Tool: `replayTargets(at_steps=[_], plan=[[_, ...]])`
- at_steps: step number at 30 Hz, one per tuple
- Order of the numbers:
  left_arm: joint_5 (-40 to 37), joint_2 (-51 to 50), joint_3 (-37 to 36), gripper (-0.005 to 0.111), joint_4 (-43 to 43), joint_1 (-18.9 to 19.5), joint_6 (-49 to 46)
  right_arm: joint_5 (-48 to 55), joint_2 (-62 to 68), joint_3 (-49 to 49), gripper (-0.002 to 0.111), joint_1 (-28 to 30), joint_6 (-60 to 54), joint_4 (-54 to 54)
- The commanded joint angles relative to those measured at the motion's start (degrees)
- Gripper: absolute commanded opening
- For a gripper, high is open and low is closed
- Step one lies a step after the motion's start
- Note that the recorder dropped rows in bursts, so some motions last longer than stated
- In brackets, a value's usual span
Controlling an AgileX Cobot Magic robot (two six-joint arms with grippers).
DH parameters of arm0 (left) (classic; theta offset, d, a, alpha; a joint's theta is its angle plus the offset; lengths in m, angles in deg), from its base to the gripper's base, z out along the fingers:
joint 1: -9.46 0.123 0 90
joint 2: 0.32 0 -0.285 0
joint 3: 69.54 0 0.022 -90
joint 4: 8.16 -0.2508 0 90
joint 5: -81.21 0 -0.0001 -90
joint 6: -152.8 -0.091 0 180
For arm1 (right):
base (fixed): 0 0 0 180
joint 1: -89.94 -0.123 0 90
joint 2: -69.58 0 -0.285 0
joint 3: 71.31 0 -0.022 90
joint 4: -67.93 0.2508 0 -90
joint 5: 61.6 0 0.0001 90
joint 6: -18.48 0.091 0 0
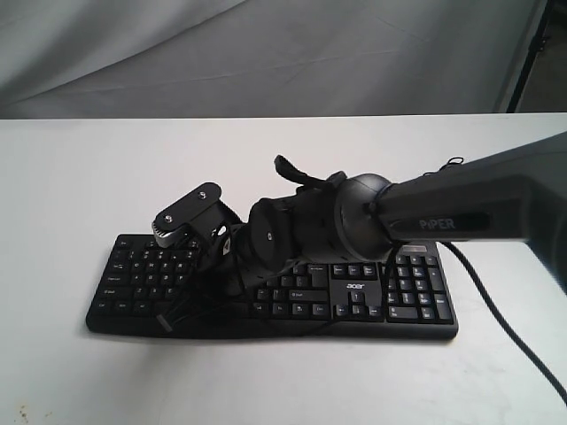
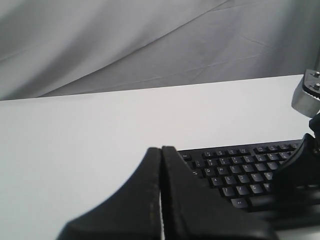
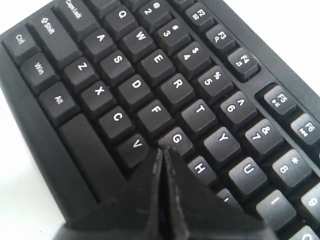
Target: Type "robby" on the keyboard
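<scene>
**Right gripper.** The right gripper [image 3: 162, 151] is shown with its two black fingers [image 3: 135, 200] pressed flat against each other, so that only a thin seam is left between them; nothing is held. The joined tip is seen over the keyboard [image 1: 390, 305], at the edge of the G key [image 3: 176, 138], with the V key [image 3: 136, 145] on one side and the H key [image 3: 199, 168] on the other. Whether a key is touched cannot be told.

**Right arm.** The right arm [image 1: 461, 208], marked "PiPER", is extended from the right edge of the scene across the middle, and its wrist is held above the left half of the keyboard. In the exterior view the fingertips are lost against the dark keys.

**Left gripper.** The left gripper [image 2: 161, 150] is likewise closed, finger against finger, and empty. It is held above the bare table [image 1: 80, 177], apart from the keyboard.

**Keyboard.** The keyboard is laid flat on the white table, in the middle and towards the near side, its length running left to right. The number pad [image 1: 416, 285] is at the right end, with the "acer" logo [image 1: 353, 288] just left of it.

**Surroundings.** A black cable [image 1: 505, 323] is trailed over the table at near right. A grey cloth backdrop [image 1: 266, 53] is hung beyond the far edge.
</scene>
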Motion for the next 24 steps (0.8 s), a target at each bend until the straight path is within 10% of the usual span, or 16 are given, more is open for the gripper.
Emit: replayTargets(at_steps=[1,24], plan=[[0.42,0.20,-0.25,0.000,-0.27,-0.36,0.16,-0.51,-0.44,-0.28,0.000,0.24,-0.11,-1.05],[0.42,0.20,-0.25,0.000,-0.27,-0.36,0.16,-1.14,0.23,-0.28,0.000,0.11,-0.11,-1.67]])
